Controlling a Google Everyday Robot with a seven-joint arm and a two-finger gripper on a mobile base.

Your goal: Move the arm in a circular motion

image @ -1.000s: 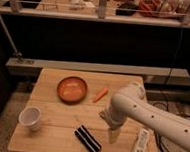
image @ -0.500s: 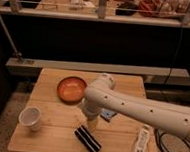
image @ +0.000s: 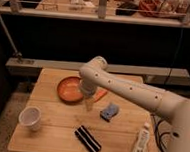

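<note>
The large glossy white arm [image: 132,91] reaches in from the lower right and stretches left over the wooden table [image: 48,136]. Its rounded end joint [image: 93,68] is above the back middle of the table. The gripper [image: 89,103] hangs down from that joint. It sits just right of the orange bowl [image: 68,89] and left of the orange carrot [image: 101,94], a little above the tabletop. Nothing shows in it.
A blue sponge [image: 109,111] lies right of the gripper. A white cup [image: 30,117] stands at front left. A black ribbed block [image: 88,140] lies at front centre, and a small white bottle [image: 142,141] at front right. A light railing runs behind the table.
The arm has swung left and toward the back of the table. The gripper went from the front right near the bottle to beside the bowl. The blue sponge is now uncovered.
</note>
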